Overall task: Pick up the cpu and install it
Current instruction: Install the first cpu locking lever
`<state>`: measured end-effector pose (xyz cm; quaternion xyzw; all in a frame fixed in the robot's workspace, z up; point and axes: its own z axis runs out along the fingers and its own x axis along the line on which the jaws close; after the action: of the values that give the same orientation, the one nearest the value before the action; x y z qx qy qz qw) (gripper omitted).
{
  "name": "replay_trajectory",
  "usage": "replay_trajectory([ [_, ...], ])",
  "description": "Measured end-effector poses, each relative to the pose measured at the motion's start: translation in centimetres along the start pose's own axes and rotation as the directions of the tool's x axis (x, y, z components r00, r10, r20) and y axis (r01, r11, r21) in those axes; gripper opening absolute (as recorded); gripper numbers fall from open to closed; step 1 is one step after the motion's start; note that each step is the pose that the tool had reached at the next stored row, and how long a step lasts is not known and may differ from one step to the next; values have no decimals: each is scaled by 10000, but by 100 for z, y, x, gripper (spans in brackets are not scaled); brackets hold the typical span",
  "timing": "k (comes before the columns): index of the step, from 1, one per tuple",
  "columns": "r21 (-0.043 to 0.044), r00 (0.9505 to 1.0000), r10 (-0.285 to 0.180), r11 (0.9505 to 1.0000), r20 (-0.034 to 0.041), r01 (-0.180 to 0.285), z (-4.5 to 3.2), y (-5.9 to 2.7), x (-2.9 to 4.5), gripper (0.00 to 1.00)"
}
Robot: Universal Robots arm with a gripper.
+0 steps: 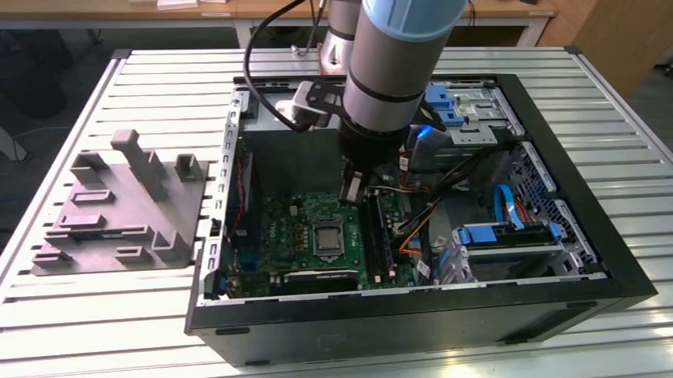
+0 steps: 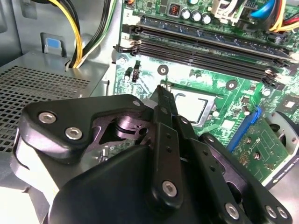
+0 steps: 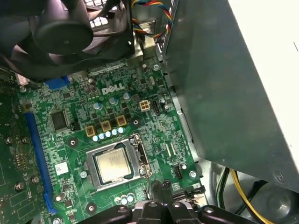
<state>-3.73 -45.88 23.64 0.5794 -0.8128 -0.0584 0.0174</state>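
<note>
The end effector (image 3: 161, 186) is seen with its fingers pressed together, nothing between them, just beside the socket frame (image 3: 117, 163) on the green motherboard (image 3: 79, 126). The cpu (image 3: 113, 164) is seated inside that frame. Beyond the frame, the memory slots (image 2: 205, 46) are seen.

slatted metal table (image 1: 105, 315), on it an open computer case (image 1: 589, 260) beside a grey plastic fixture (image 1: 116, 213)
</note>
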Motion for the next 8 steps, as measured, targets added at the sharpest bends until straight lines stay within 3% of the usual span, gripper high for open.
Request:
replay_trajectory([
  [2,41,10000,-25,10000,42,25,-1,4,3,11],
  [8,46,10000,-34,10000,45,34,0,5,6,11],
])
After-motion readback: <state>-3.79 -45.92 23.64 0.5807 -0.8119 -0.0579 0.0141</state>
